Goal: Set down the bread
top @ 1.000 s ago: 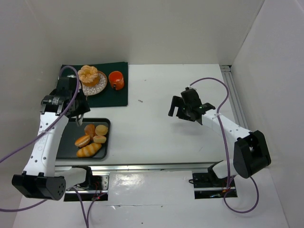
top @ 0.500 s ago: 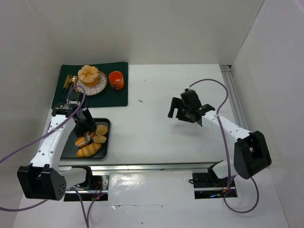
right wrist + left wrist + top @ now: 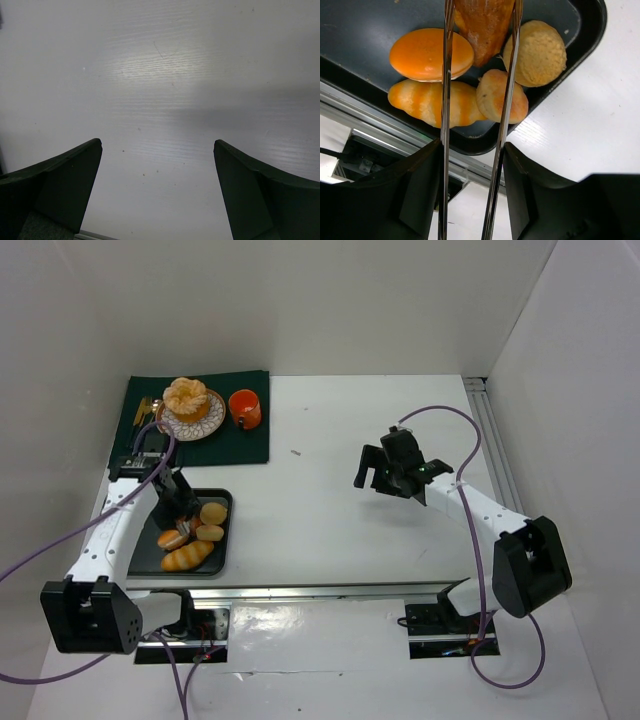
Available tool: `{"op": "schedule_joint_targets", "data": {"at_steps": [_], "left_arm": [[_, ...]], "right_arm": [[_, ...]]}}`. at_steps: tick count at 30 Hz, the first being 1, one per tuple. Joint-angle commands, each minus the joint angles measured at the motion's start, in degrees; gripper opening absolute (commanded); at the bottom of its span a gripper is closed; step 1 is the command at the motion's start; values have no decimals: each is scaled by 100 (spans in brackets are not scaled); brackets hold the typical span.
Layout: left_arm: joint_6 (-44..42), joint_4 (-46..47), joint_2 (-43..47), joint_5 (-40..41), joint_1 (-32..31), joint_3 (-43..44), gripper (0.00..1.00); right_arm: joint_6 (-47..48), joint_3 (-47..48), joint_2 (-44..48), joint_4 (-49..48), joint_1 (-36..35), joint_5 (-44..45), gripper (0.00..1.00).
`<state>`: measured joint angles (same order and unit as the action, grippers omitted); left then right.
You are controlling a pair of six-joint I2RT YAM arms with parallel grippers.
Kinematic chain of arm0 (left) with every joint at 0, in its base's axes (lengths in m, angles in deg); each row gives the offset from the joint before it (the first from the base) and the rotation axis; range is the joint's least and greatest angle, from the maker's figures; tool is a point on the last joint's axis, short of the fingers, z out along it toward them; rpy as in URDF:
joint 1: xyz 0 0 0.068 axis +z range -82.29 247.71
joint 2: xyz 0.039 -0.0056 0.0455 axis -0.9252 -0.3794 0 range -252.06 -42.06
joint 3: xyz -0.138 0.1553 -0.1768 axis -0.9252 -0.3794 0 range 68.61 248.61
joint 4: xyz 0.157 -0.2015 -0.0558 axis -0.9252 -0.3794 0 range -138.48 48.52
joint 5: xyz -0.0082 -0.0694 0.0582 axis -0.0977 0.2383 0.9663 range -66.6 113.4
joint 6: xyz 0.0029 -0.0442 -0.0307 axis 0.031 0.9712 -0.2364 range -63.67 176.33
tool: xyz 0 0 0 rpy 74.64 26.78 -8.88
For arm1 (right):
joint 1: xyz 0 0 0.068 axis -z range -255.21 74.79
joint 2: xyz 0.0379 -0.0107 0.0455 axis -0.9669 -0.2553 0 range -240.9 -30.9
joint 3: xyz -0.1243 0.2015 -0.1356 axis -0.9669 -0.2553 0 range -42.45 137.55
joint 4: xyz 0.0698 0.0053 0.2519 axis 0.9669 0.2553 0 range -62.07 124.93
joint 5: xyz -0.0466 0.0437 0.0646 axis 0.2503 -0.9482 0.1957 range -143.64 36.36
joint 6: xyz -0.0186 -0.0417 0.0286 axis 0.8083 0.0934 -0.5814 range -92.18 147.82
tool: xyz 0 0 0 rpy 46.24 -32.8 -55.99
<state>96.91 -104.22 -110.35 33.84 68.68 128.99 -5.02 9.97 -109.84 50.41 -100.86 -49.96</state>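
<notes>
Left fingers (image 3: 420,185), half-spread gripping tongs (image 3: 445,100) that straddle a brown roll (image 3: 482,25) in the tray (image 3: 360,35), might lift it instead of the bread (image 3: 186,397) beyond the tray; right fingers (image 3: 60,185) gape empty.

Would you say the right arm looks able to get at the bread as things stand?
Probably not easily: the right gripper hangs open far across the table from the bread, with the orange cup standing between them.
</notes>
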Motion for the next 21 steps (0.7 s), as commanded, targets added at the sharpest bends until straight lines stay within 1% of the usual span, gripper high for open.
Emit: {"op": "schedule_joint_targets", "data": {"at_steps": [1,5,7,8,10,11,14,18,19,21], "left_arm": [[38,16,18,134,192,-61,62],[-103,174,18,-59,377,-272,60],[-173,314,-35,-235,500,-421,57],[-225,315,-96,-235,500,-422,47],[-278,315,-97,-305,553,-291,35],[-331,254,-97,-305,623,-203,21],[-383,87,35,-130,623,368,10],[-437,139,193,-147,623,1071,9],[-437,139,193,-147,623,1377,9],[-498,323,27,-86,623,1651,9]], "right_arm": [[94,128,-33,-174,-54,80,100],[94,128,-34,-174,-54,80,100],[94,128,-34,-226,-54,80,100],[94,128,-34,-227,-54,80,100],[94,128,-34,-227,-54,80,100],[94,128,-34,-227,-54,80,100],[94,128,-34,-174,-54,80,100],[94,128,-34,-226,-54,80,100],[94,128,-34,-227,-54,80,100],[94,128,-34,-227,-54,80,100]]}}
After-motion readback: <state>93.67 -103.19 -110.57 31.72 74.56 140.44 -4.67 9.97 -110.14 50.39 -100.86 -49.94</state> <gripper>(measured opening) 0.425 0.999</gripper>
